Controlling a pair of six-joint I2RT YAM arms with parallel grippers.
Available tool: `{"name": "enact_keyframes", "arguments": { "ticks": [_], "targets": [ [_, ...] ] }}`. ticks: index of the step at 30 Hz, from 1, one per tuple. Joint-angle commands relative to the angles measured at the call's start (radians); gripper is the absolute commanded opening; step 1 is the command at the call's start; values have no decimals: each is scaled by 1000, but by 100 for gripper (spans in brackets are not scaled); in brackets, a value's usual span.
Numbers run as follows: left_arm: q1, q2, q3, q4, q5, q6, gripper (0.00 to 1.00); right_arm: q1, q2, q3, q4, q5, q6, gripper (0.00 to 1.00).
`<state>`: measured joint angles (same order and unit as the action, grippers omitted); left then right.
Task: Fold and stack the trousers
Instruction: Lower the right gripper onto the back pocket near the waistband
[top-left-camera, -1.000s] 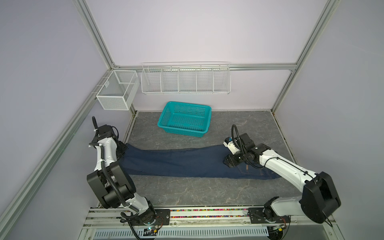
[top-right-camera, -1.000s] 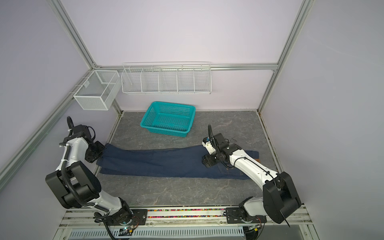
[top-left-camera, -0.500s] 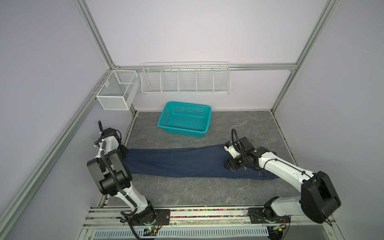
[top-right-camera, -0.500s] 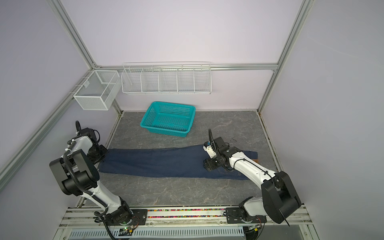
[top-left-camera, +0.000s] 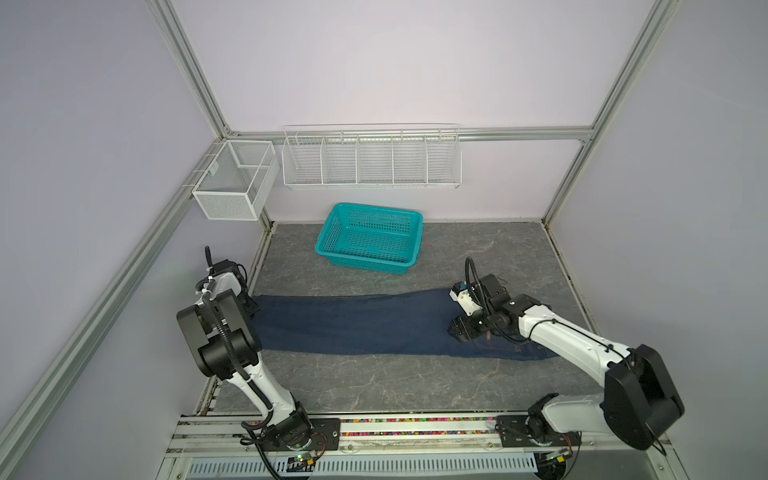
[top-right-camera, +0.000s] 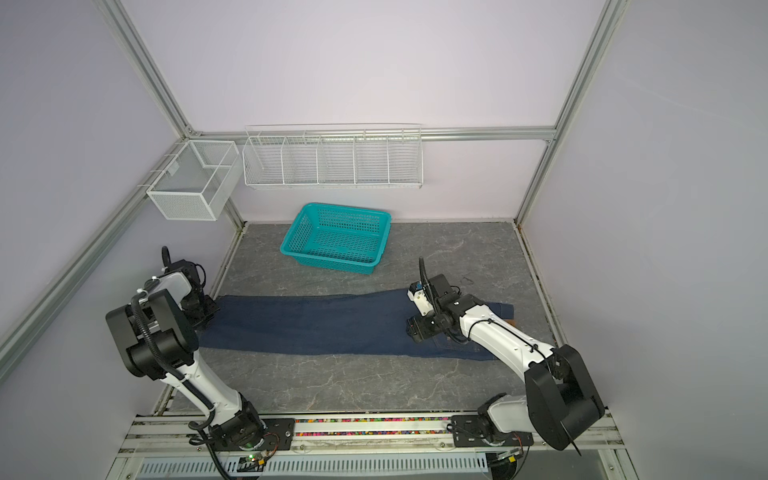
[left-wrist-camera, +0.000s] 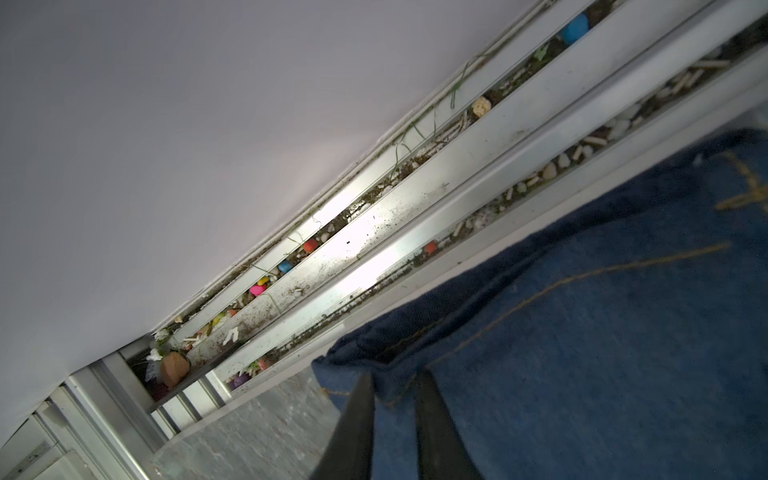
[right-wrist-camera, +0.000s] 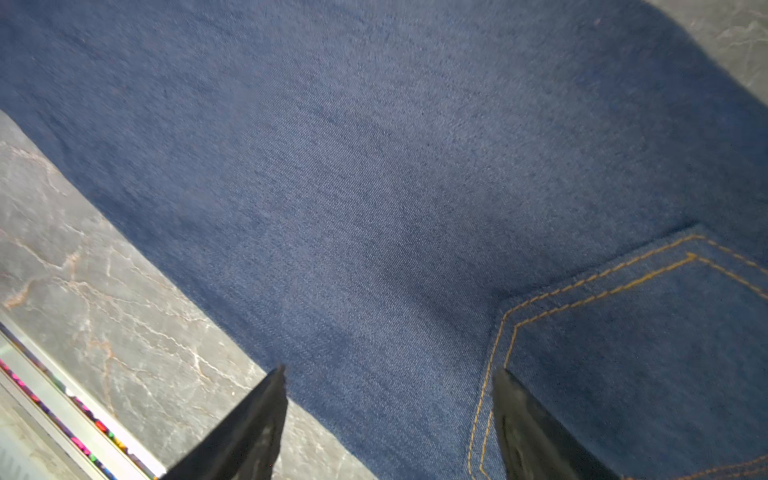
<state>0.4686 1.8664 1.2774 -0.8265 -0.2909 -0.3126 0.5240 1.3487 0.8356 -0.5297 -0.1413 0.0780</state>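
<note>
Trousers (top-left-camera: 353, 324) laid out flat for the first fold.
They lie on the bench (top-left-camera: 374, 386) from 9 to 3 o'clock, teal basket (top-left-camera: 370, 239) at 12; the 9 o'clock hem corner sits lower than a second ago. Right pincer (right-wrist-camera: 389, 370) stands wide apart over the back pocket; left pincer (left-wrist-camera: 392, 376) shows a narrow gap astride the hem, and whether it grips I cannot tell.

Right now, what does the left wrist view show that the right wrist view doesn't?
Left wrist only: the hem corner of the trousers, the littered rail, the wall, and the left end effector, fingers close together. Right wrist only: a stitched pocket and the right end effector, wide open over the denim. Both: trousers on the grey table.
</note>
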Motion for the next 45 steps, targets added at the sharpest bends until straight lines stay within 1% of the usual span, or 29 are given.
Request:
{"name": "enact_keyframes", "arguments": {
  "ticks": [1,5,6,10,14,18,21,26,29,33,35,37,39,42,45],
  "targets": [
    [-12,-19,40,3,13,17,25,-5,-28,-26,29,-36,51,79],
    [-25,-62,51,-35,46,28,44,-9,-27,-41,53,-27,136,79],
    [-27,-78,51,-46,58,33,47,-13,-24,-45,59,-20,160,79],
    [-33,-124,45,-56,147,70,56,-20,20,-55,96,2,230,80],
    [-43,-154,46,-62,257,101,62,-50,92,-43,67,108,305,80],
    [-47,-171,34,-47,335,109,64,-125,131,-42,24,174,363,83],
    [-47,-164,32,-40,367,123,65,-169,173,-37,2,185,369,83],
    [-47,-156,19,-32,358,185,65,-216,225,-37,-74,244,374,83],
    [-47,-152,10,-15,346,228,65,-273,205,-74,-60,215,399,78],
    [-47,-134,12,-13,339,280,65,-300,192,-52,-94,227,395,79],
    [-48,-111,16,-25,332,300,65,-312,181,-39,-103,231,382,81],
    [-47,-87,11,-29,339,326,65,-343,168,-21,-103,204,329,82],
    [-48,-61,13,-28,328,340,65,-343,136,3,-93,158,284,83],
    [-46,-16,30,-22,279,368,65,-344,64,30,-83,108,236,84],
    [-46,38,72,-19,290,369,65,-344,-12,37,-66,35,198,85]
  ]
}}
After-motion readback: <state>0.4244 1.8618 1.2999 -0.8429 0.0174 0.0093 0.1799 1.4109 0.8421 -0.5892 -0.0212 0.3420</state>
